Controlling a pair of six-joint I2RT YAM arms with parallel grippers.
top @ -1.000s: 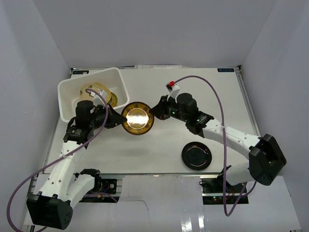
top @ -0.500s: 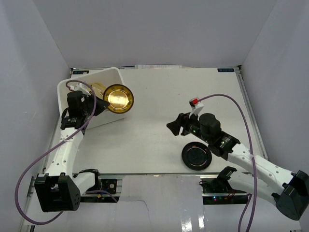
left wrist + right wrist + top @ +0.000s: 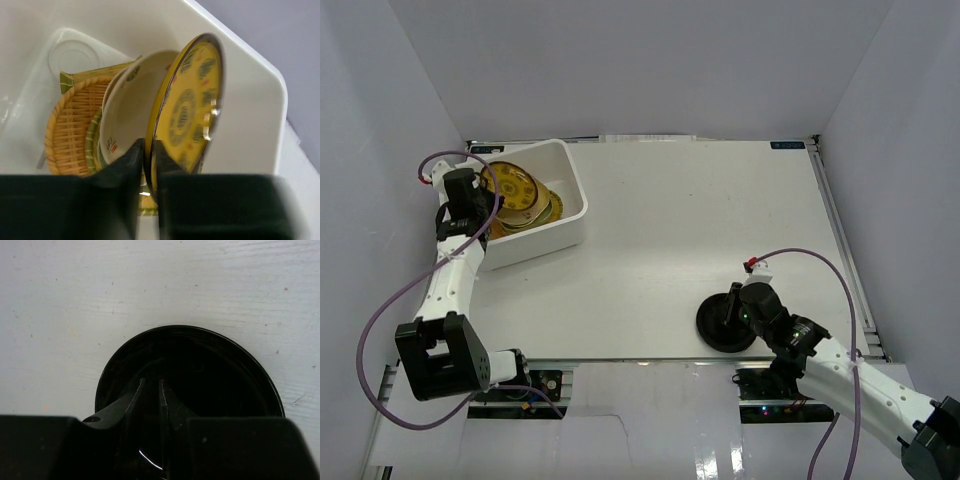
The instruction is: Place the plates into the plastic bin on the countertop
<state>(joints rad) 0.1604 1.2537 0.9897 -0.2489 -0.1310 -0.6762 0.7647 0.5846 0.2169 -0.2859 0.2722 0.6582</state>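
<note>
My left gripper (image 3: pixel 477 196) (image 3: pixel 148 144) is shut on the rim of the dark-patterned yellow plate (image 3: pixel 513 188) (image 3: pixel 192 100), which stands on edge inside the white plastic bin (image 3: pixel 574 196) (image 3: pixel 250 130). A cream dish (image 3: pixel 131 100), a green-rimmed one and a tan woven plate (image 3: pixel 65 125) lie in the bin behind it. The glossy black plate (image 3: pixel 712 326) (image 3: pixel 215 365) lies flat on the countertop (image 3: pixel 700 210) near the front right. My right gripper (image 3: pixel 731 311) (image 3: pixel 151 381) hangs over it with only a narrow slit between its jaws. Black on black hides any grip.
Grey walls close in the countertop on three sides. The black plate sits close to the near edge, by the right arm's base. A purple cable (image 3: pixel 800 255) arcs over the right arm, and another (image 3: pixel 380 320) loops beside the left arm.
The right gripper let go of the dark-patterned yellow plate, swung back to the near right and lowered its jaws over the black plate. The left gripper carried the dark-patterned yellow plate into the bin.
</note>
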